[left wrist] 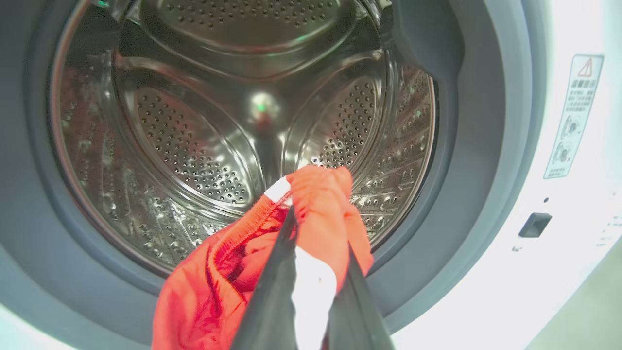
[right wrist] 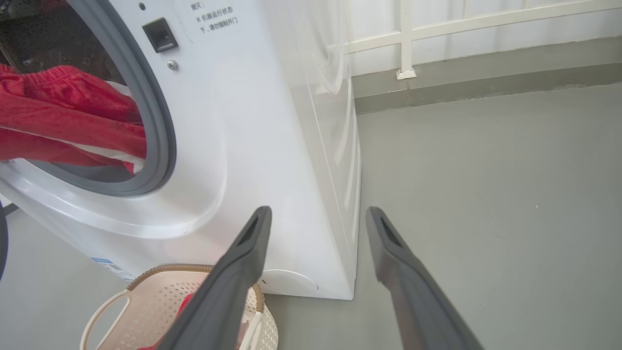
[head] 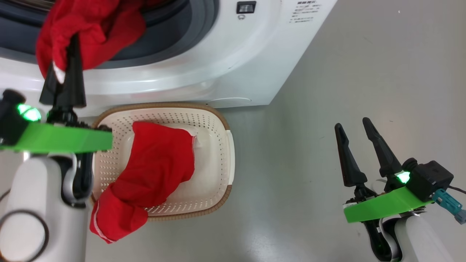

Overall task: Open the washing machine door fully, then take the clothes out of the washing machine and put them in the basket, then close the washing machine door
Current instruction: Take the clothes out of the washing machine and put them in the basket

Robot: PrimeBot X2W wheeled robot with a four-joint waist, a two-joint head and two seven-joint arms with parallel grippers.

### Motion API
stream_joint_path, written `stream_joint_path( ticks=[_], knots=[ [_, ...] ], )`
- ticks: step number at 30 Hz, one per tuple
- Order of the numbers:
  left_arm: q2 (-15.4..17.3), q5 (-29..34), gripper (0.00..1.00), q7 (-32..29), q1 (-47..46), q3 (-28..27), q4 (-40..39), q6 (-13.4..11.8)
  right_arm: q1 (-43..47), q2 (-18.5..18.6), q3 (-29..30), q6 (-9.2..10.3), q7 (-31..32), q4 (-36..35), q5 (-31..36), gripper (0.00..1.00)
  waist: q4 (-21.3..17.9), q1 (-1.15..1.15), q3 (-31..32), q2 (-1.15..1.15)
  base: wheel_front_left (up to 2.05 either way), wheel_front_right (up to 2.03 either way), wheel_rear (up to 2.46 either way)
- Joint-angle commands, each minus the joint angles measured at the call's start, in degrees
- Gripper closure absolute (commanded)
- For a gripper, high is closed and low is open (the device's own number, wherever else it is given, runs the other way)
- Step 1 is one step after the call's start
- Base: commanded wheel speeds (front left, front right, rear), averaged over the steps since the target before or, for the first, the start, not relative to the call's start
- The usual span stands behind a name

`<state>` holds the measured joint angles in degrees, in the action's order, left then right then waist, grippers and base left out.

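My left gripper (head: 71,40) is shut on a red garment (head: 98,29) at the mouth of the washing machine (head: 204,72). In the left wrist view the gripper (left wrist: 318,226) pinches the red cloth (left wrist: 325,194) by its white label, just outside the steel drum (left wrist: 194,146). Another red garment (head: 160,163) lies in the cream basket (head: 218,116) on the floor below and spills over its near rim. To the right, my right gripper (head: 351,125) hangs open above the floor with nothing between its fingers; it shows open too in the right wrist view (right wrist: 318,211). The washing machine door is out of view.
Bare grey floor (head: 364,72) spreads to the right of the machine and basket. In the right wrist view the machine's white side (right wrist: 330,146) stands ahead, the basket (right wrist: 160,269) is at the lower left, and a white railing (right wrist: 403,43) lines the back wall.
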<state>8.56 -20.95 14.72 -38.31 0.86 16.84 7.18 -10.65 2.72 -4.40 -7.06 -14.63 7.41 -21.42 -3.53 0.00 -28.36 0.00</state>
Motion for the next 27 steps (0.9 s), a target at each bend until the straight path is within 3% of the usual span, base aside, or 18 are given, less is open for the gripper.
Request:
stream_joint_path(
  ticks=[1,17,23,27],
  knots=[
    [0.7,0.6,1.0,0.3,2.5,-3.2,-4.1,0.3,1.1,0.2,-0.9,-0.43,-0.4,-1.3,0.4,0.0,0.6,0.0,0.4,0.0,0.0,0.0,0.0],
    [-4.0,2.0,1.0,0.3,12.1,-9.3,-26.1,0.3,1.4,0.2,0.1,-0.43,-0.4,-1.4,0.7,0.0,2.0,0.0,0.5,0.0,0.0,0.0,0.0],
    [-4.7,1.6,1.0,0.3,13.1,-9.2,-30.5,0.3,1.3,0.2,0.2,-0.43,-0.4,-1.5,0.7,0.0,2.1,0.0,0.3,0.0,0.0,0.0,0.0],
    [-5.0,1.5,1.0,0.3,14.4,-8.3,-27.6,0.3,1.1,0.2,0.1,-0.43,-0.4,-1.3,0.8,0.0,2.2,0.0,0.0,0.0,0.0,0.0,0.0]
  ],
)
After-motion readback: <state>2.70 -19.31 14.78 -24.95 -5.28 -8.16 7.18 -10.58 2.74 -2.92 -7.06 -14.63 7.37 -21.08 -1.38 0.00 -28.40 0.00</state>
